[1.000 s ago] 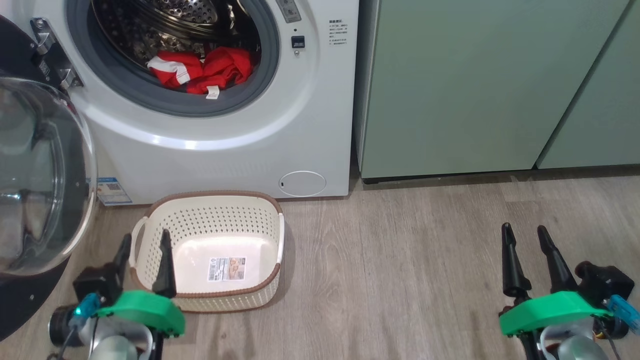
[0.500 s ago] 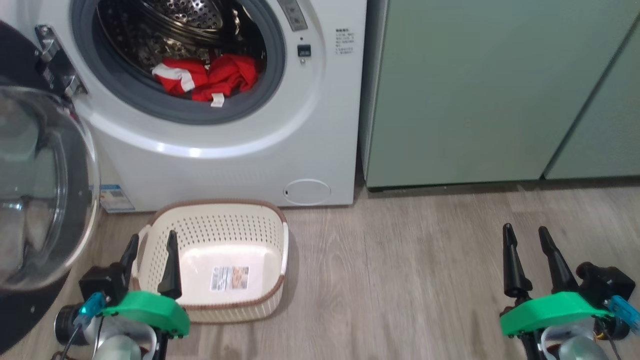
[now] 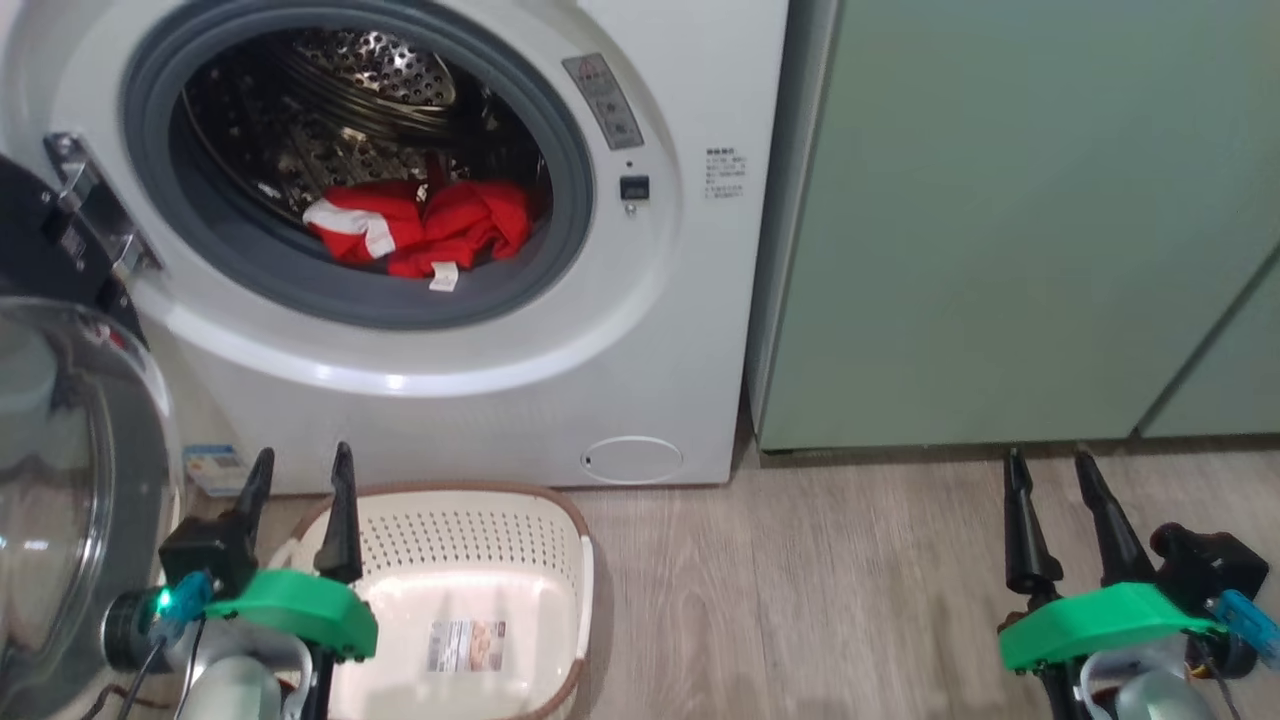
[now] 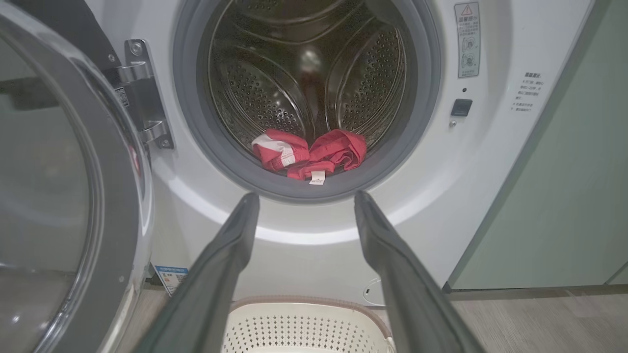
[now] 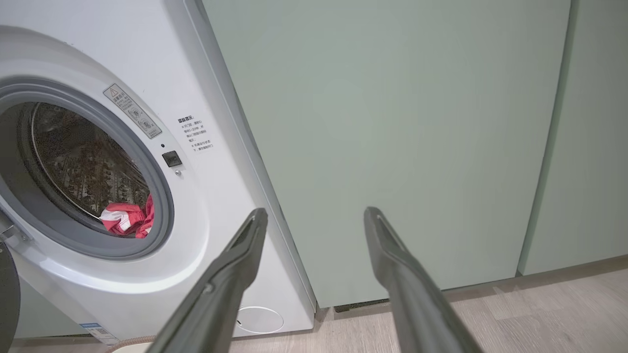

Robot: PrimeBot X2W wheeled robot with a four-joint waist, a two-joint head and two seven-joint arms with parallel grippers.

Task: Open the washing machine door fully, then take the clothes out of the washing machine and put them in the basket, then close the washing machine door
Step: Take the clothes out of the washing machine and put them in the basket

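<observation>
My left gripper (image 3: 302,455) has its jaws spread wide and nothing in them. In the head view it sits low on the left, fingers overlapping the left rim of the basket (image 3: 470,492); I can't tell if they touch it. In the left wrist view the fingers (image 4: 230,245) point at the washing machine (image 3: 480,400) front, just under the opening. My right gripper (image 3: 1048,458) is also wide open and empty, well apart on the right, over wood floor (image 3: 800,580), facing the pale green cabinets (image 3: 1000,220).

The basket stands on the floor just in front of the washer, with a label sticker (image 3: 466,644) on its bottom. The clothes (image 3: 430,225) are a red bundle with white trim at the front bottom of the steel drum (image 3: 330,110), with a white tag hanging onto the grey gasket (image 3: 560,200). The washing machine door (image 3: 60,480) is swung open at far left on its hinge (image 3: 85,215), with the clear bowl facing me.
</observation>
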